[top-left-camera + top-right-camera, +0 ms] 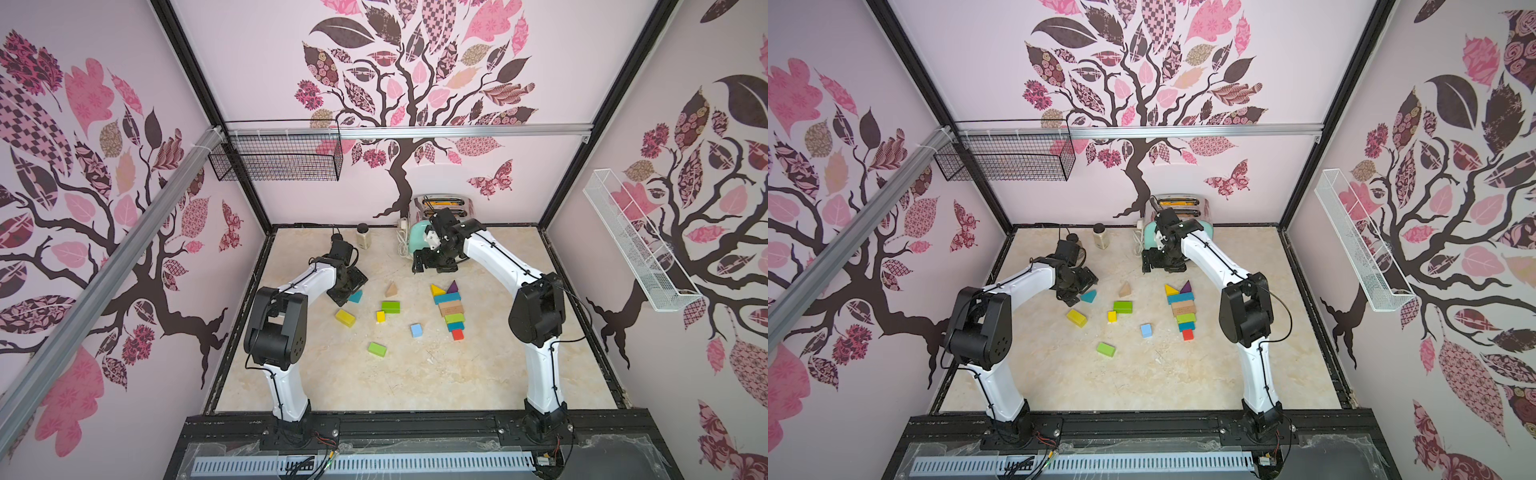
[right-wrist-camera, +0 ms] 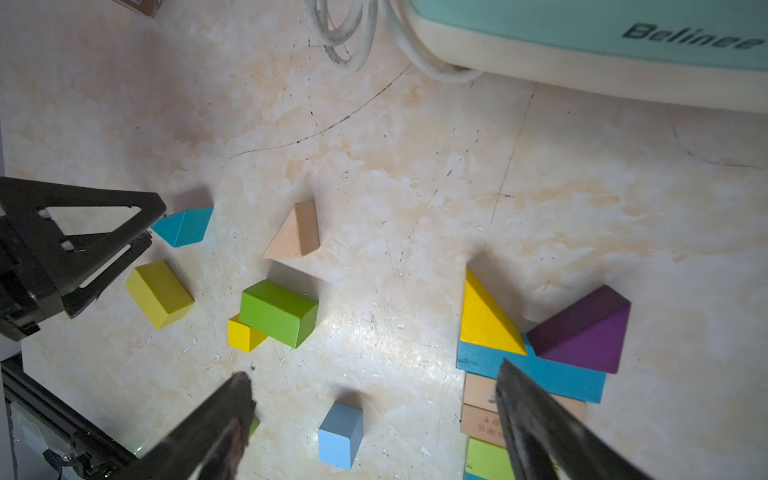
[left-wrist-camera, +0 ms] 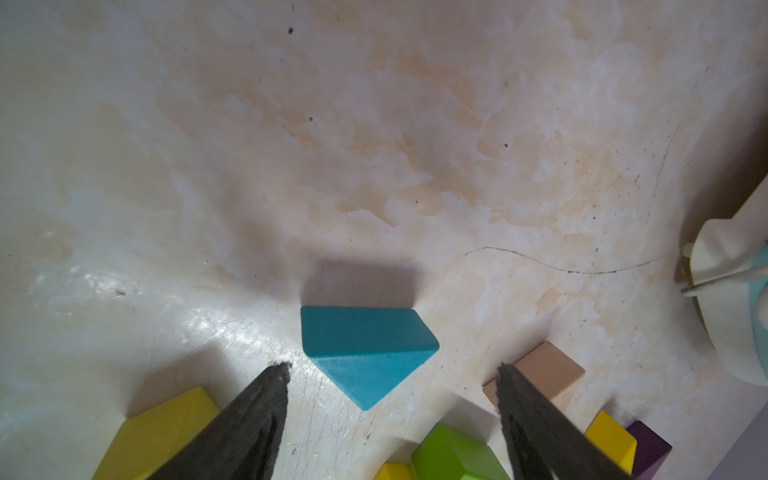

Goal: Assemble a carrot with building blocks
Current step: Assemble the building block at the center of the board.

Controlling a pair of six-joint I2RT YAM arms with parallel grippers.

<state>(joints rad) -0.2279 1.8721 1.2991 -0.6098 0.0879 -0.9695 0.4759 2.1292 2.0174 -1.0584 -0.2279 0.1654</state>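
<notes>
Top views: left gripper (image 1: pixel 345 291) low over table (image 1: pixel 415 374), just beside teal wedge (image 1: pixel 356 296). Right gripper (image 1: pixel 426 262) near toaster (image 1: pixel 442 203). Row of blocks (image 1: pixel 451 309) lies flat by right arm.

Left wrist: jaws apart, empty. Teal wedge (image 3: pixel 365 353) between fingertips, not touched.

Right wrist: jaws wide apart, nothing held. Yellow wedge (image 2: pixel 484 320) and purple wedge (image 2: pixel 582 332) touch teal bar (image 2: pixel 577 380).

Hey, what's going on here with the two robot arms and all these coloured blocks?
A carrot is being laid out flat on the marbled tabletop: a tapering row of wooden blocks, red square tip to teal bar, with a yellow wedge and a purple wedge as leaves. The left hand hangs open around a loose teal wooden wedge, not touching it. The right hand is open and empty, back by the mint-green toaster.
</notes>
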